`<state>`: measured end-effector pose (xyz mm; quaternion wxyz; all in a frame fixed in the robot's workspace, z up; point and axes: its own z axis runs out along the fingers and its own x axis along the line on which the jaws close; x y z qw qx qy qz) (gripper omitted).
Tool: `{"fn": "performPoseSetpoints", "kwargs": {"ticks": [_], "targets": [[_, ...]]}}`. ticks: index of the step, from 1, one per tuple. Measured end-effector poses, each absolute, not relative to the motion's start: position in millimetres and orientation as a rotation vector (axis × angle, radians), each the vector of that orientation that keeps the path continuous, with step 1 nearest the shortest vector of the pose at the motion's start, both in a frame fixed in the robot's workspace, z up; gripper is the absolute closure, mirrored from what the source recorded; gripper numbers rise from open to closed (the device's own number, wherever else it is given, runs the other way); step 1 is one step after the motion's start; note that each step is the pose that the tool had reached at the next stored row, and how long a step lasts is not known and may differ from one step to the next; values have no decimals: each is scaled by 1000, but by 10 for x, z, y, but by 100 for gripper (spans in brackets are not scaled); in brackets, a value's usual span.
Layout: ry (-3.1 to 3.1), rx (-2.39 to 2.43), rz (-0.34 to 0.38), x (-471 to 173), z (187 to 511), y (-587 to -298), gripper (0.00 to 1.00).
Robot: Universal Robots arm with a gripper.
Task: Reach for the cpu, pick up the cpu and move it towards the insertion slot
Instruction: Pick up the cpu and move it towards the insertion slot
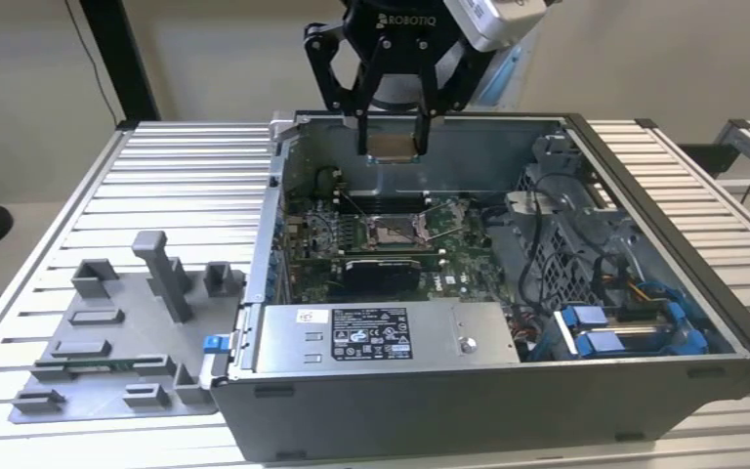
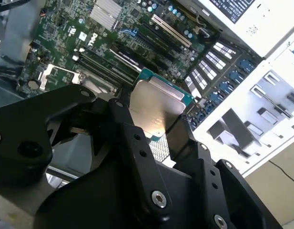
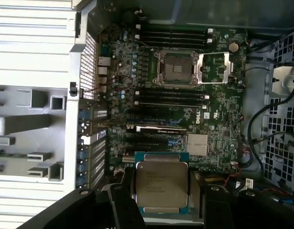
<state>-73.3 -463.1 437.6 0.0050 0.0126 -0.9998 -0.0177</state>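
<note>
Above the open case (image 1: 506, 371), the cpu (image 1: 393, 145) is being held in the air by the gripper (image 1: 393, 132), with the black fingers (image 1: 425, 117) closed on its opposite edges. In the exterior view, the cpu is being carried over the rear part of the case interior, clear of the board (image 1: 389, 244) and apart from the slot (image 1: 389, 231), which is lying below it and nearer to the camera.

In the first wrist view, the cpu (image 3: 161, 183) is being shown with its silvery top facing the camera and a green edge around it, clamped between the fingers (image 3: 123, 200). The slot (image 3: 176, 68) is being seen further across the board (image 3: 218, 124), with its metal frame (image 3: 214, 68) swung open just beside it and its dark centre exposed. Long black memory slots (image 3: 173, 95) are lying on either side of the slot.

In the second wrist view, the cpu (image 2: 154, 112) is being gripped at a tilt between the fingers (image 2: 137, 148), with the board (image 2: 113, 33) behind it.

On the table (image 1: 180, 176), at the exterior view's left of the case, a grey fixture plate (image 1: 114, 342) with upright blocks is resting, well apart from the gripper.
</note>
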Motion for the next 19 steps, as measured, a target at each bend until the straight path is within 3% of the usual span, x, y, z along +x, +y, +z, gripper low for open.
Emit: {"fn": "performPoseSetpoints", "kwargs": {"ticks": [19], "targets": [[-3131, 40, -55, -628, 4373, -4610, 100]]}}
